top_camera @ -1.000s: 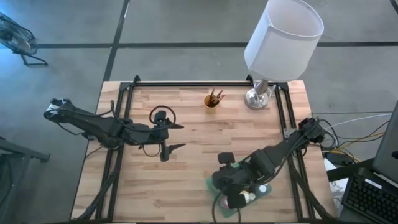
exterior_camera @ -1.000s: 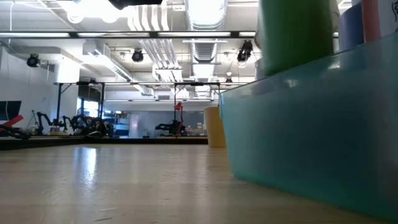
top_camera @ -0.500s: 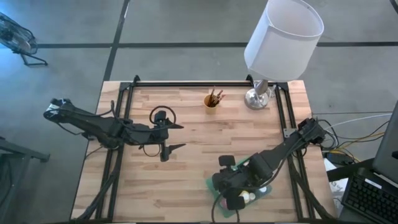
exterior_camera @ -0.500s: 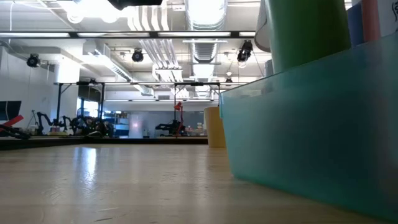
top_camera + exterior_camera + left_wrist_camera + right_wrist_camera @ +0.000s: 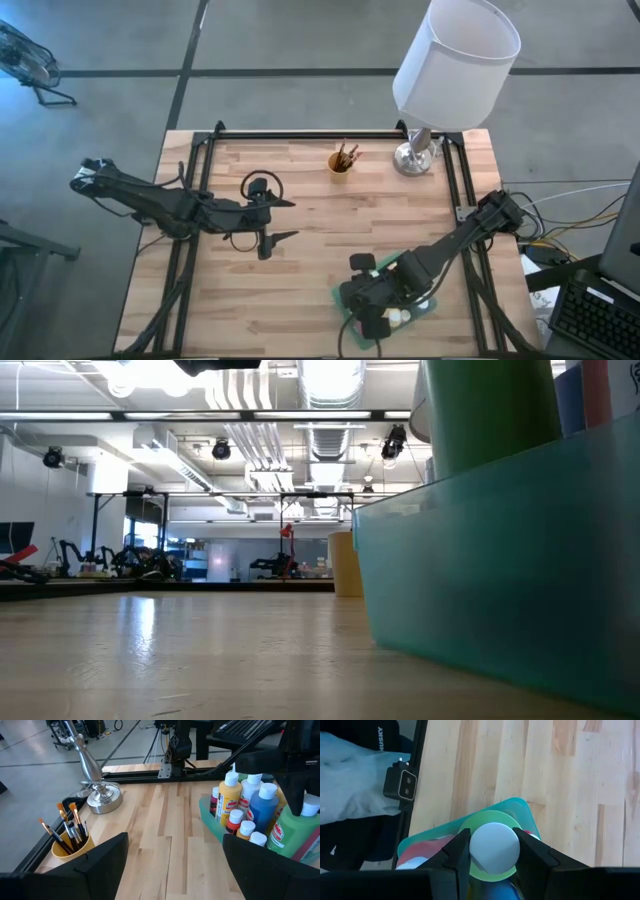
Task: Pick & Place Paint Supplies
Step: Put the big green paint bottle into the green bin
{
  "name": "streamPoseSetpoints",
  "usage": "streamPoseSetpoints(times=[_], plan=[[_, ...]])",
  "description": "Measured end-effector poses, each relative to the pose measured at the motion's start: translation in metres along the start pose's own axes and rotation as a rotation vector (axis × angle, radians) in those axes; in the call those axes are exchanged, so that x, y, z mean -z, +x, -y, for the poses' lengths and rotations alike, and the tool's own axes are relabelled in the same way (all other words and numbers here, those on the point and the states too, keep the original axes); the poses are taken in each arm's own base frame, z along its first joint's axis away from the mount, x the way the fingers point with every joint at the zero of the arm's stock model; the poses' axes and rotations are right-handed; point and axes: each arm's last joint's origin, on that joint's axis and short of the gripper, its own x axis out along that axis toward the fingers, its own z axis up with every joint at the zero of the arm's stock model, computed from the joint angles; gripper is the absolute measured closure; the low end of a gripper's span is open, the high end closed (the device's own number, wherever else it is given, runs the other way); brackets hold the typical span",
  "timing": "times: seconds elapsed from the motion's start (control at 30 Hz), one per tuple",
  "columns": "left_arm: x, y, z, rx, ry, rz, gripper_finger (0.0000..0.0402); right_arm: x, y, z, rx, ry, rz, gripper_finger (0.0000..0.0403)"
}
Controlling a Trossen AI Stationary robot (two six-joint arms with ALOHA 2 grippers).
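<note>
Your right gripper (image 5: 491, 851) reaches down over the teal tray (image 5: 345, 300) near the table's front edge, fingers pinching the white cap of a green bottle (image 5: 492, 847) among the tray's bottles. Your left gripper (image 5: 283, 219) hovers mid-table, fingers spread, bare wood around it. Yellow cup (image 5: 340, 164) holds brushes (image 5: 70, 827).

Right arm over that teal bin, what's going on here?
The right gripper is closed on the white cap of a green paint bottle standing in the teal bin of paint bottles. The left gripper hangs open over mid-table. Brushes sit in a yellow cup near the lamp.
</note>
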Motion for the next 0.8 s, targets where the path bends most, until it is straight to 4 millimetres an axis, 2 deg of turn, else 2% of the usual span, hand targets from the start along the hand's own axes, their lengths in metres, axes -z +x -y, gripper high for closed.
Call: streamPoseSetpoints(times=[0.37,0.8], plan=[[0.000,0.000,0.000,0.000,0.000,0.000,0.0073,0.002,0.009,0.000,-0.004,0.001,0.010,0.0289],[0.000,0.000,0.000,0.000,0.000,0.000,0.0073,0.018,0.032,0.005,0.023,0.023,-0.012,0.0289]])
